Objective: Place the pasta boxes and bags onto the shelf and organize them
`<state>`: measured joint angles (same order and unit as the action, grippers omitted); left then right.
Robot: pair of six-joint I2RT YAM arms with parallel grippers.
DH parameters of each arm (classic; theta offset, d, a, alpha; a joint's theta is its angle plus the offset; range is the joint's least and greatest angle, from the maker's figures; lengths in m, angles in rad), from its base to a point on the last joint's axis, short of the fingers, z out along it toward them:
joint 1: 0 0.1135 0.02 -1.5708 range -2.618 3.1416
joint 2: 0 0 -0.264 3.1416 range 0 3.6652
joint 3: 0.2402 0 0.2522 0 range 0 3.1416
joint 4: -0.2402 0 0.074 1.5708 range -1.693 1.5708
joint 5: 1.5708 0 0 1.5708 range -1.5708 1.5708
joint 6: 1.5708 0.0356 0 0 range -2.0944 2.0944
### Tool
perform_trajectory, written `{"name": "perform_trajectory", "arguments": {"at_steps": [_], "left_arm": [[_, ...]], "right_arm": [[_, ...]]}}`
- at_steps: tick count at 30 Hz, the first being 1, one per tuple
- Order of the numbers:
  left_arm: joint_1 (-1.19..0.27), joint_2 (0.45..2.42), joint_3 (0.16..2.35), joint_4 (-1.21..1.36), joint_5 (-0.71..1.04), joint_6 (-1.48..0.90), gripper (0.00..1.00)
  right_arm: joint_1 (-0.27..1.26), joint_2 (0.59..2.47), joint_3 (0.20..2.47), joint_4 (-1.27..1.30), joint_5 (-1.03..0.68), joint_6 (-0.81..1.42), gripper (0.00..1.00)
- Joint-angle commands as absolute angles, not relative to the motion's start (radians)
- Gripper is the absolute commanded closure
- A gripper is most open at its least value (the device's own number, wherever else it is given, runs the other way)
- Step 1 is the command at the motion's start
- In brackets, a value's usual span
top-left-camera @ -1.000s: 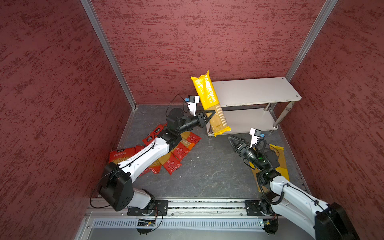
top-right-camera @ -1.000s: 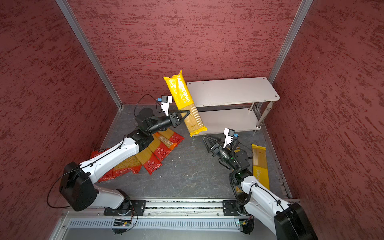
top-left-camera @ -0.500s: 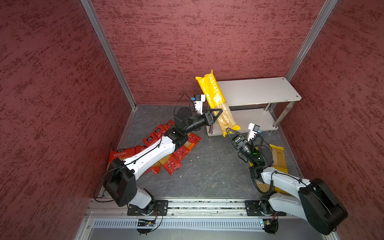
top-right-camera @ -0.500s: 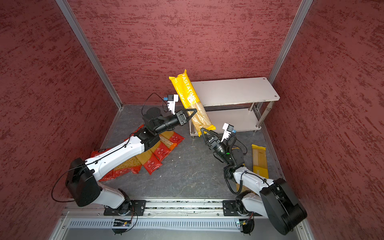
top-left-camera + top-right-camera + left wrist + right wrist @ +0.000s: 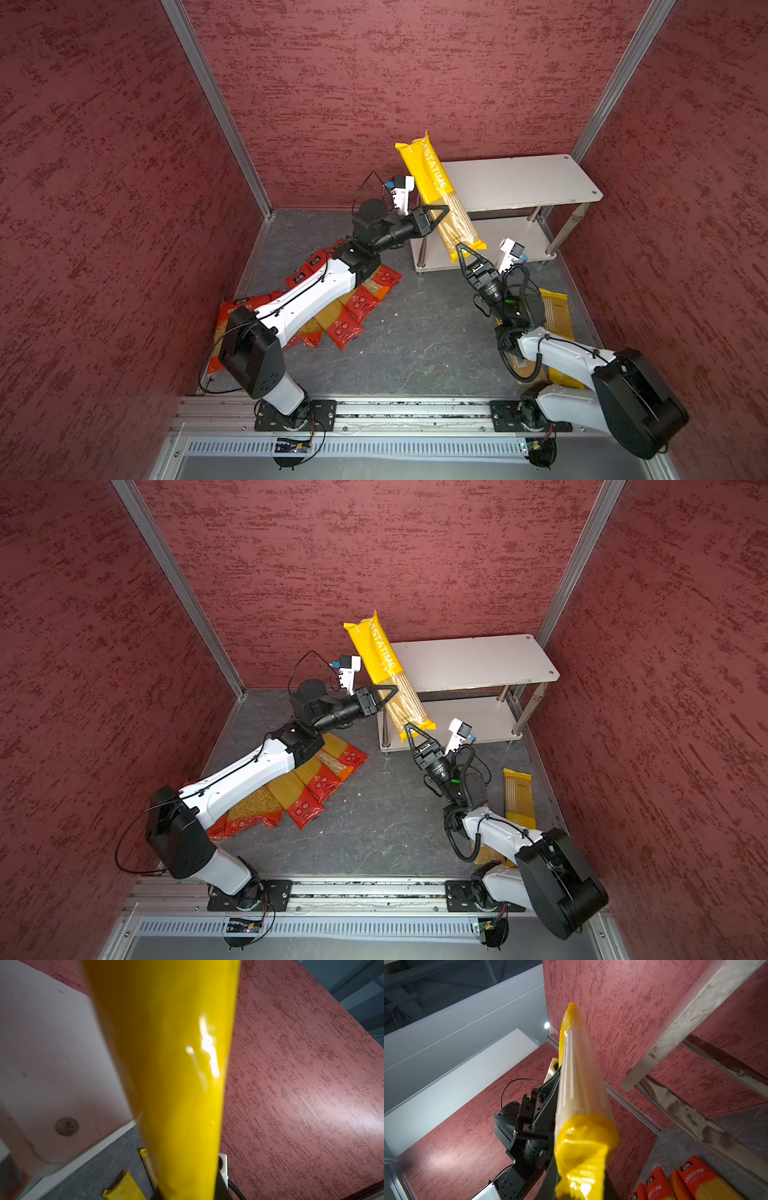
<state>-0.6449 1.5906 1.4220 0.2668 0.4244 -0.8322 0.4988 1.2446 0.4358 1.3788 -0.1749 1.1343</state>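
Observation:
A long yellow "PASTATIME" spaghetti pack (image 5: pixel 432 183) (image 5: pixel 380 654) hangs tilted in the air at the left end of the shelf (image 5: pixel 519 178) (image 5: pixel 469 658), its top end leaning toward the back wall. My left gripper (image 5: pixel 440 214) (image 5: pixel 388 692) is shut on its clear middle part. My right gripper (image 5: pixel 464 251) (image 5: pixel 413 731) is shut on the crimped yellow bottom end, as the right wrist view shows (image 5: pixel 581 1184). In the left wrist view the pack (image 5: pixel 172 1064) fills the middle and hides my jaws. Both shelf boards are bare.
Several red spaghetti and short-pasta packs (image 5: pixel 357 299) (image 5: pixel 307 796) lie in a pile on the floor under my left arm. Two yellow packs (image 5: pixel 555 316) (image 5: pixel 517 796) lie on the floor by my right arm. Red walls close in behind and beside the shelf.
My left gripper carried the yellow pack to the right, up against the shelf's end. My right gripper rose a little to the pack's bottom end and closed on it.

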Motion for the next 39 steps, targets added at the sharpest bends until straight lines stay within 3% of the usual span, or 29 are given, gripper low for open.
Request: {"name": "perform_trajectory", "arguments": {"at_steps": [1,6,10,13,17,22,25,33,39], "left_arm": [[-0.614,1.589,1.523,0.289,0.41,-0.818,0.79],[-0.572,1.602,1.597,0.15,0.394,-0.795,0.54],[-0.528,1.548,1.54,0.092,0.338,-0.802,0.42],[-0.499,1.486,1.451,0.107,0.305,-0.815,0.41],[-0.485,1.411,1.359,0.092,0.266,-0.782,0.41],[-0.464,1.351,1.268,0.104,0.263,-0.792,0.4],[-0.46,1.327,1.235,0.103,0.262,-0.786,0.4],[-0.481,1.304,1.198,0.084,0.247,-0.775,0.41],[-0.598,1.267,1.164,0.037,0.151,-0.686,0.41]], "right_arm": [[0.509,1.249,0.504,1.44,-0.058,1.192,0.97],[0.524,1.257,0.586,1.353,0.069,1.232,1.0],[0.554,1.243,0.659,1.258,0.17,1.227,1.0],[0.588,1.233,0.72,1.129,0.257,1.231,1.0],[0.655,1.256,0.797,1.007,0.366,1.215,0.92],[0.726,1.317,0.899,0.892,0.438,1.182,0.6],[0.764,1.331,0.94,0.813,0.457,1.145,0.54],[0.776,1.291,0.883,0.695,0.497,1.153,0.55],[0.744,1.261,0.866,0.672,0.493,1.075,0.7]]}}
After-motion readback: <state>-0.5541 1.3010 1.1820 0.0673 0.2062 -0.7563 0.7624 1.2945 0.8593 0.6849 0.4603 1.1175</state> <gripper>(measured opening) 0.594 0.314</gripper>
